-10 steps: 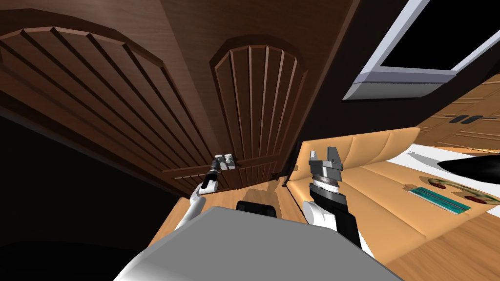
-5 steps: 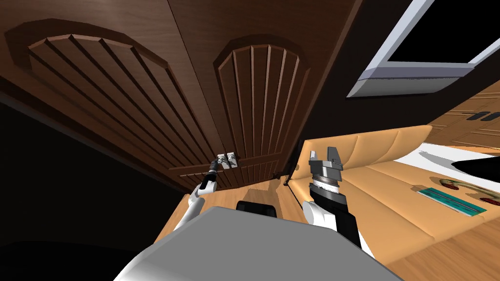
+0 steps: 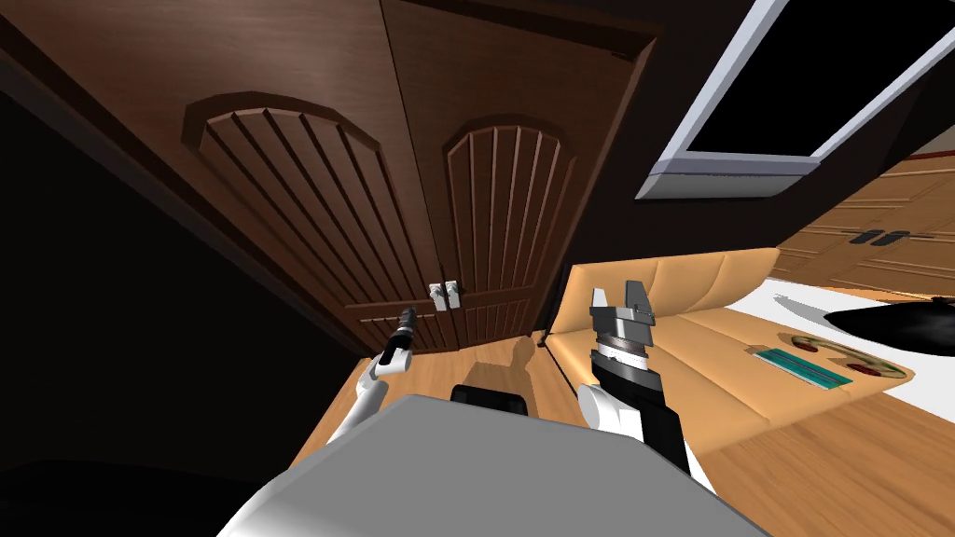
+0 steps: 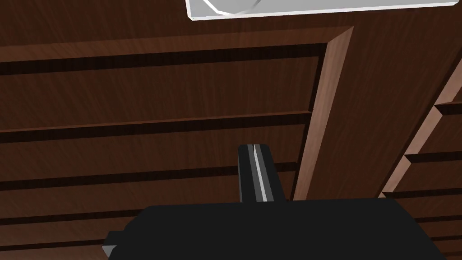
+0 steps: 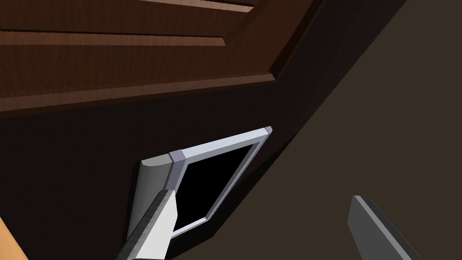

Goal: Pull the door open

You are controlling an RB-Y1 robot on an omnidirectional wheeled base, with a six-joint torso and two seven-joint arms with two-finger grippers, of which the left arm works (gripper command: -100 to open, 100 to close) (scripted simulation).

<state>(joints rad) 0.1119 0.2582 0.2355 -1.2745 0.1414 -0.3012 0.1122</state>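
Two dark brown doors with arched slatted panels stand shut side by side ahead. A pair of small white handles sits where they meet. My left gripper hangs a little below and to the left of the handles, apart from them. In the left wrist view its fingers are pressed together with nothing between them, pointing at the door's slats, with the white handle plate farther along the door. My right gripper is raised to the right of the doors, its fingers open and empty.
A tan cushioned bench runs along the right, close to the right door's edge. Above it is a grey-framed window. A teal item lies on the bench at far right. To the left of the doors lies a black area.
I have backed away from the doors, so they look smaller. My left gripper, which was at the handles, has shut and is now off them. The right arm has not moved.
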